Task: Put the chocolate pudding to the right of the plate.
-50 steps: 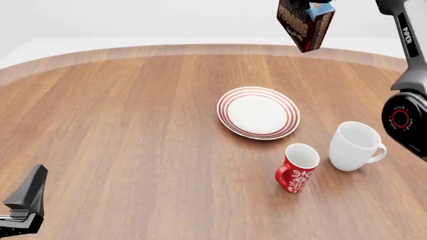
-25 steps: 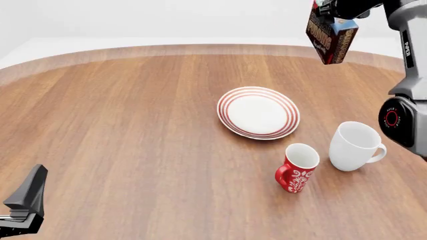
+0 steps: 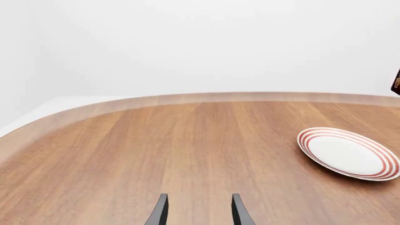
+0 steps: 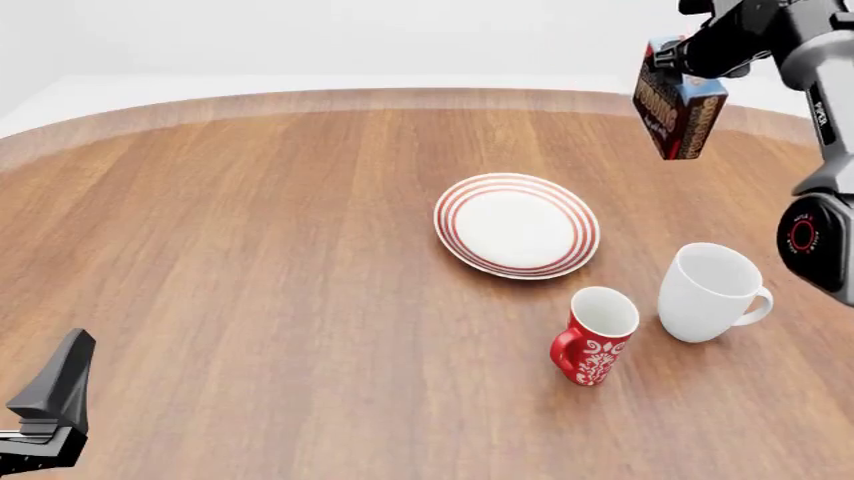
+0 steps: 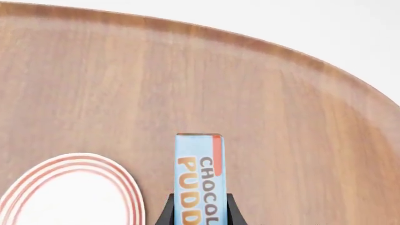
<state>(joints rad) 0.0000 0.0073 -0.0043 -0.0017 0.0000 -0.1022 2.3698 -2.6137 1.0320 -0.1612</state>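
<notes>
The chocolate pudding carton [image 4: 679,108] hangs high in the air at the far right of the table, held by my right gripper [image 4: 681,55], which is shut on it. In the right wrist view its light blue top [image 5: 198,178] sits between the two fingers, with the table far below. The white plate with red rings [image 4: 515,224] lies near the table's middle, left of and nearer than the carton; it also shows in the right wrist view [image 5: 62,192] and the left wrist view [image 3: 347,153]. My left gripper [image 3: 196,213] is open and empty, low at the near left.
A red patterned mug [image 4: 594,335] stands just in front of the plate's right side. A white mug [image 4: 710,291] stands to its right. The round wooden table's far edge [image 4: 400,96] curves behind the plate.
My right gripper has carried the pudding carton to the right and lower. The left arm, plate and mugs have not moved.
</notes>
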